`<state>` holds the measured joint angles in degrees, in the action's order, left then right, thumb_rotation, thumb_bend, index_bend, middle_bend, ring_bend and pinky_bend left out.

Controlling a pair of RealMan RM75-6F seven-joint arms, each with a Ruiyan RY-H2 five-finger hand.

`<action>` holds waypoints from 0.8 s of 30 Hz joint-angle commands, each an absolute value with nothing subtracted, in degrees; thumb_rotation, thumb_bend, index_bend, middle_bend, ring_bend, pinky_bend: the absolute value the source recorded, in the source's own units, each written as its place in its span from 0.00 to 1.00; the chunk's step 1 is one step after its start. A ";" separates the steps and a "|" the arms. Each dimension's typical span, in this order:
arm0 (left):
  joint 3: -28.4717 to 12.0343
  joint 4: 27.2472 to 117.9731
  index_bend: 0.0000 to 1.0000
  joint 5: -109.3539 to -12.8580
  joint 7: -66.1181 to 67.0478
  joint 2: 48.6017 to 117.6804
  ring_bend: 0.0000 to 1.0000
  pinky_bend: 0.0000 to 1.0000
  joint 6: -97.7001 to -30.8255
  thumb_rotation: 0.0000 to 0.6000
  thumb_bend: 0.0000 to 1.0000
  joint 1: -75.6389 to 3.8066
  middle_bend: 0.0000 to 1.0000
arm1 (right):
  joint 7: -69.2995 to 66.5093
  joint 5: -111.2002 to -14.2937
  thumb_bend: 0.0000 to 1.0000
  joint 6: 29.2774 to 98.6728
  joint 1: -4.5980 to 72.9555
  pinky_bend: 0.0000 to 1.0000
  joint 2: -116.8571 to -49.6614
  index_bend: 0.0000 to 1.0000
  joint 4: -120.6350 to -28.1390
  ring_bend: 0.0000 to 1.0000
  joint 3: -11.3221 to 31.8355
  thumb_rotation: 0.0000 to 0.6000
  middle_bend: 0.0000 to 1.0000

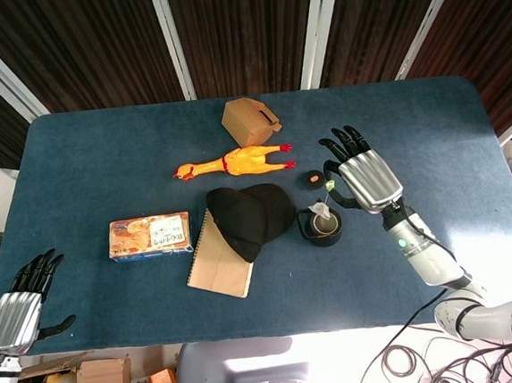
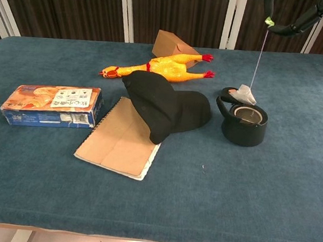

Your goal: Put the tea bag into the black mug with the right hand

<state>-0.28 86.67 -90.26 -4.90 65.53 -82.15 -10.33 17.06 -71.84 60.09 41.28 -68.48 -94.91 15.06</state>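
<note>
The black mug stands right of the black cap, its handle toward the cap. My right hand hovers above and just right of the mug, pinching the green tag of the tea bag's string. The white tea bag dangles on that string at the mug's far rim, partly over its opening. My left hand is at the table's near-left corner with fingers spread and nothing in it.
A black cap lies on a brown notebook left of the mug. A small dark disc sits just behind the mug. Further back lie a yellow rubber chicken and a cardboard box. A snack box is at left.
</note>
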 commanded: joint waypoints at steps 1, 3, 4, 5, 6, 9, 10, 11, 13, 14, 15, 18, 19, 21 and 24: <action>-0.25 86.69 0.02 -90.33 -4.91 65.54 0.00 0.12 -82.19 1.00 0.05 -10.32 0.01 | 17.26 -72.13 0.26 60.37 41.23 0.00 -68.22 0.56 -95.42 0.00 14.90 1.00 0.14; -0.21 86.69 0.02 -90.40 -4.86 65.53 0.00 0.12 -82.22 1.00 0.05 -10.30 0.01 | 17.57 -72.31 0.26 60.49 41.23 0.00 -68.12 0.56 -95.64 0.00 14.72 1.00 0.14; -0.19 86.69 0.02 -90.44 -4.83 65.54 0.00 0.12 -82.24 1.00 0.05 -10.30 0.01 | 17.86 -72.35 0.26 60.47 41.24 0.00 -68.14 0.56 -95.64 0.00 14.52 1.00 0.14; -0.17 86.70 0.02 -90.47 -4.83 65.54 0.00 0.12 -82.25 1.00 0.06 -10.28 0.01 | 18.05 -72.32 0.26 60.40 41.25 0.00 -68.21 0.56 -95.59 0.00 14.37 1.00 0.14; -0.15 86.71 0.02 -90.51 -4.84 65.53 0.00 0.12 -82.28 1.00 0.06 -10.27 0.01 | 18.20 -72.26 0.26 60.29 41.29 0.00 -68.34 0.56 -95.50 0.00 14.22 1.00 0.14; -0.13 86.72 0.02 -90.61 -4.86 65.50 0.00 0.12 -82.48 1.00 0.06 -10.18 0.01 | 18.41 -71.92 0.26 59.97 41.47 0.00 -68.99 0.56 -94.80 0.00 13.91 1.00 0.14; -0.15 86.73 0.02 -90.60 -4.88 65.49 0.00 0.12 -82.52 1.00 0.06 -10.17 0.01 | 18.35 -71.81 0.26 59.87 41.53 0.00 -69.20 0.56 -94.60 0.00 13.85 1.00 0.14; -0.17 86.73 0.02 -90.59 -4.88 65.48 0.00 0.12 -82.57 1.00 0.05 -10.14 0.01 | 18.27 -71.66 0.26 59.71 41.60 0.00 -69.40 0.56 -94.36 0.00 13.80 1.00 0.14; -0.20 86.70 0.02 -90.57 -4.95 65.46 0.00 0.12 -82.65 1.00 0.05 -10.11 0.01 | 18.24 -71.47 0.26 59.40 41.79 0.00 -69.86 0.56 -93.73 0.00 13.65 1.00 0.14; -0.23 86.68 0.02 -90.55 -4.97 65.45 0.00 0.12 -82.66 1.00 0.05 -10.11 0.01 | 18.25 -71.43 0.26 59.28 41.87 0.00 -70.12 0.56 -93.39 0.00 13.54 1.00 0.14; -0.24 86.68 0.02 -90.54 -5.00 65.44 0.00 0.12 -82.66 1.00 0.06 -10.12 0.01 | 18.20 -71.48 0.26 59.28 41.90 0.00 -70.28 0.56 -93.22 0.00 13.46 1.00 0.14; -0.25 86.65 0.02 -90.55 -5.05 65.42 0.00 0.12 -82.67 1.00 0.06 -10.11 0.01 | 17.97 -71.84 0.26 59.25 41.78 0.00 -70.57 0.56 -92.77 0.00 12.95 1.00 0.14; -0.25 86.64 0.02 -90.58 -5.07 65.42 0.00 0.12 -82.71 1.00 0.06 -10.10 0.01 | 17.91 -72.13 0.26 59.21 41.65 0.00 -70.61 0.56 -92.62 0.00 12.57 1.00 0.14; -0.25 86.66 0.02 -90.64 -5.13 65.39 0.00 0.12 -82.80 1.00 0.06 -10.07 0.01 | 17.91 -72.90 0.26 59.34 41.33 0.00 -70.68 0.56 -92.27 0.00 11.79 1.00 0.14; -0.23 86.70 0.02 -90.71 -5.21 65.34 0.00 0.12 -82.96 1.00 0.05 -9.99 0.01 | 17.66 -74.16 0.26 59.85 40.55 0.00 -70.70 0.56 -91.83 0.00 10.57 1.00 0.14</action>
<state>-0.23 86.70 -90.71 -5.20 65.34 -82.97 -10.00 17.79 -73.74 59.62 40.89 -70.67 -92.07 10.99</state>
